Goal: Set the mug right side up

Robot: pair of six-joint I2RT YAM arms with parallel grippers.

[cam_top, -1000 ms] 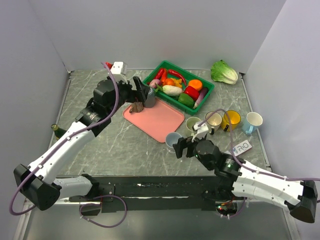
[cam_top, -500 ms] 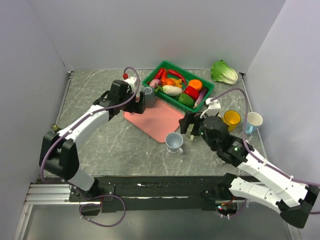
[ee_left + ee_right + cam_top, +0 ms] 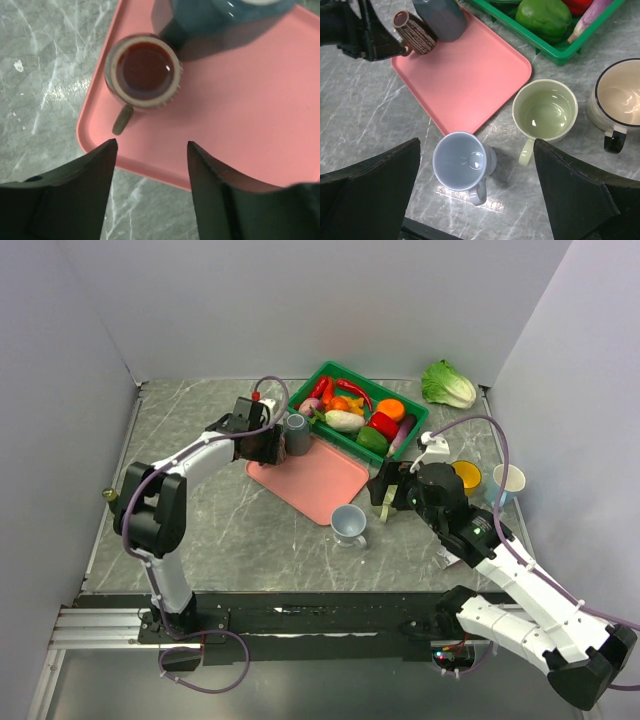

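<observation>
A brown mug [image 3: 144,70] stands upside down on the pink tray [image 3: 260,120], its handle pointing toward the tray's near corner. Right behind it on the tray is a dark grey-blue mug [image 3: 210,15], cut off by the frame edge; I cannot tell which end is up. My left gripper [image 3: 150,145] hangs just short of the brown mug, over the tray's edge, open and empty. In the top view it [image 3: 270,445] sits at the tray's back-left corner. My right gripper [image 3: 476,145] is open above a light blue upright mug [image 3: 460,160] on the table.
A pale green mug [image 3: 545,110] and a cream black-rimmed mug [image 3: 620,97] stand right of the blue one. A yellow mug [image 3: 465,475] and a white mug [image 3: 508,480] are further right. The green basket [image 3: 300,400] of vegetables lies behind the tray, with a lettuce [image 3: 448,385] at the back right.
The left gripper has come down beside the grey-blue mug, jaws narrowing somewhat. The right arm has lifted and swung right, away from the light blue mug.
</observation>
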